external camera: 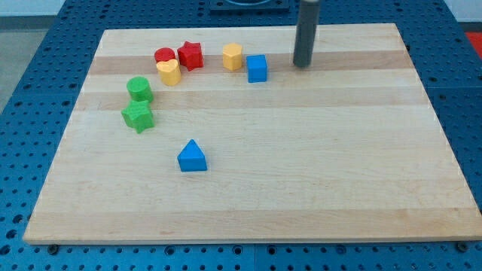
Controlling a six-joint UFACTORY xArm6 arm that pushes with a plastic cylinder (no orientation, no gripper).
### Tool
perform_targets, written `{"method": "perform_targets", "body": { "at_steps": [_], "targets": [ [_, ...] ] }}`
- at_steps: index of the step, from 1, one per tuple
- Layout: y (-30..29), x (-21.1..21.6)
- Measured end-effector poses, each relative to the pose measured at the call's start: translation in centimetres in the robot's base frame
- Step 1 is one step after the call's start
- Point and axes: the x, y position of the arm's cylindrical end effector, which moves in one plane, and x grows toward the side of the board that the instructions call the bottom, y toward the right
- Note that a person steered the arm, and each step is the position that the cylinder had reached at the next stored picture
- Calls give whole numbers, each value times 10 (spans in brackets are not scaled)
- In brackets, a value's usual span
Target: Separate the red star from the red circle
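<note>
I have a single view, looking down at a slant from the near edge. It takes in the whole counter (301,173) from moderate range.

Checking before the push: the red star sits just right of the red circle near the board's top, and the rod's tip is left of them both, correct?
Not quite. In the camera view my tip is to the right of the red star block and red circle block, beyond the blue cube. The rest is correct.

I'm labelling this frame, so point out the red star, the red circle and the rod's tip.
red star (190,55): camera view, top face.
red circle (164,55): camera view, top face.
my tip (302,65): camera view, rod's very end.
</note>
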Motion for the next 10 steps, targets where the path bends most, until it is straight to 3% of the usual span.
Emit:
{"method": "perform_targets", "body": {
  "at_steps": [1, 2, 4, 7, 8, 10],
  "targets": [
    [-61, 49],
    [-117, 35],
    [-187, -38],
    [-237, -25],
    [-235, -54],
    [-212, -49]
  ]
}}
